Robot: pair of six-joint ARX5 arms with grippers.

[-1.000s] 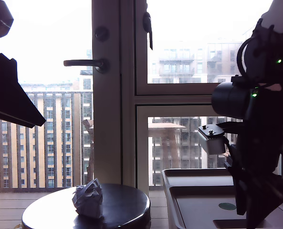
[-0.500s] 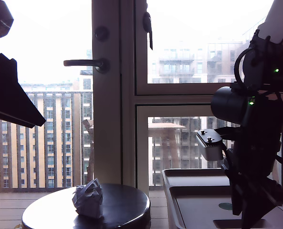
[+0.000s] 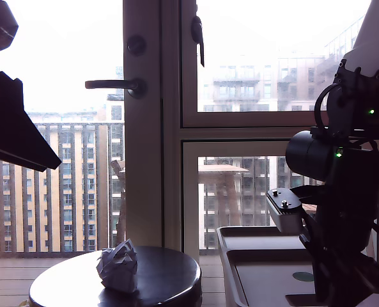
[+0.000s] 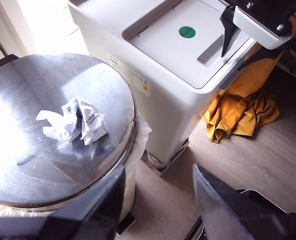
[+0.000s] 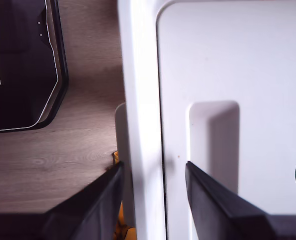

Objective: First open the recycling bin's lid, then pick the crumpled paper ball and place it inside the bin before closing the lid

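Note:
The crumpled paper ball (image 3: 117, 265) (image 4: 73, 122) lies on the round shiny metal lid of another bin. Beside it stands the recycling bin (image 4: 172, 95), with its lid (image 3: 259, 262) (image 4: 162, 40) (image 5: 212, 60) flat on top and a green mark (image 4: 186, 32) on it. My second gripper (image 5: 152, 195) is open, its fingers (image 5: 95, 205) on either side of the lid's raised rim by a recessed panel. Its arm (image 3: 342, 217) stands over the lid at the exterior view's right. My first gripper (image 4: 160, 200) is open and high above the floor between the two bins, holding nothing.
A yellow cloth (image 4: 242, 112) lies on the wooden floor against the bin. A black case (image 5: 23, 65) sits on the floor near the lid's edge. A window and a door with a handle (image 3: 112, 84) stand behind the round bin.
The second arm has come down toward the lid and shifted slightly to the exterior view's right. The paper ball and the first arm have not moved.

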